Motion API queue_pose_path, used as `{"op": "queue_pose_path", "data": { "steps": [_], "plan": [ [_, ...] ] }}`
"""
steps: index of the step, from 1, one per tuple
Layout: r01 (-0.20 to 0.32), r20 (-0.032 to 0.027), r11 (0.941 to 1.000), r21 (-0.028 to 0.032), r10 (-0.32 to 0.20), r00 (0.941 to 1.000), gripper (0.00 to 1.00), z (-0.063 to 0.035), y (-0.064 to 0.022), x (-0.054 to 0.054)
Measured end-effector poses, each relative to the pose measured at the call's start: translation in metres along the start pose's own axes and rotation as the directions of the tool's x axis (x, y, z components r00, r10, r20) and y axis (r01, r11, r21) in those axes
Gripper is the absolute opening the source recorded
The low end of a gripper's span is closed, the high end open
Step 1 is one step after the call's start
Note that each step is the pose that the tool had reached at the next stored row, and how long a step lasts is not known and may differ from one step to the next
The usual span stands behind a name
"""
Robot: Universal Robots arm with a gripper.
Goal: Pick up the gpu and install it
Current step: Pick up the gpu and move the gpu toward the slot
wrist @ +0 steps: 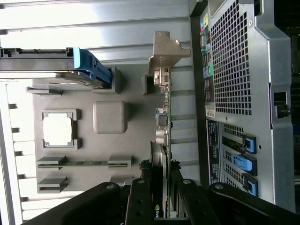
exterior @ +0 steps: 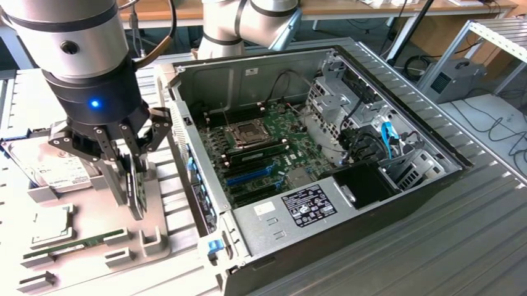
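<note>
Left of the open computer case in the exterior view, the grey parts tray holds a hard drive in a blue frame, a CPU and a green RAM stick. The case holds the motherboard with its blue slots.

I read the tool as clenched on the gpu: a thin black card, standing on edge over the tray, with a silvery bracket at one end. It is near the case's perforated rear wall, not touching. Ribbed desk lies open beyond the case.
</note>
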State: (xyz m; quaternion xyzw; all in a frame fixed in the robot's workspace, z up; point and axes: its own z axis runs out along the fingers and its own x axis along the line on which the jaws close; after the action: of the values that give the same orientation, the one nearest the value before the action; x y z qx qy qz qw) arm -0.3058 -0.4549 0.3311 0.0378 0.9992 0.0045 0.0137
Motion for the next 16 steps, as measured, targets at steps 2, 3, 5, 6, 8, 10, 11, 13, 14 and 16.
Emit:
{"op": "queue_pose_path", "data": {
  "steps": [2, 3, 5, 6, 8, 10, 11, 13, 14, 16],
  "plan": [
    [0.000, 0.0000, 1.0000, 0.0001, 0.000, 1.0000, 0.26, -0.0006, 0.0000, 0.0000],
    [0.000, 0.0001, 1.0000, -0.0001, 0.000, 1.0000, 0.26, -0.0007, 0.0000, 0.0000],
    [0.000, 0.0000, 1.0000, 0.0000, 0.000, 1.0000, 0.26, -0.0010, 0.0000, 0.0000],
    [0.000, 0.0000, 1.0000, 0.0000, 0.000, 1.0000, 0.26, -0.0011, 0.0000, 0.0000],
    [0.000, 0.0000, 1.0000, 0.0000, 0.000, 1.0000, 0.26, -0.0044, 0.0000, -0.0001],
    [0.000, 0.0000, 1.0000, 0.0000, 0.000, 1.0000, 0.26, -0.0046, 0.0001, -0.0001],
    [0.000, 0.0000, 1.0000, 0.0000, 0.000, 1.0000, 0.26, -0.0049, 0.0000, -0.0001],
    [0.000, 0.0000, 1.0000, 0.0000, 0.000, 1.0000, 0.26, -0.0064, 0.0001, -0.0002],
    [0.000, 0.0000, 1.0000, 0.0000, 0.000, 1.0000, 0.26, -0.0078, 0.0001, -0.0002],
    [0.000, 0.0000, 1.0000, 0.0000, 0.000, 1.0000, 0.26, -0.0081, 0.0001, -0.0002]
  ]
}}
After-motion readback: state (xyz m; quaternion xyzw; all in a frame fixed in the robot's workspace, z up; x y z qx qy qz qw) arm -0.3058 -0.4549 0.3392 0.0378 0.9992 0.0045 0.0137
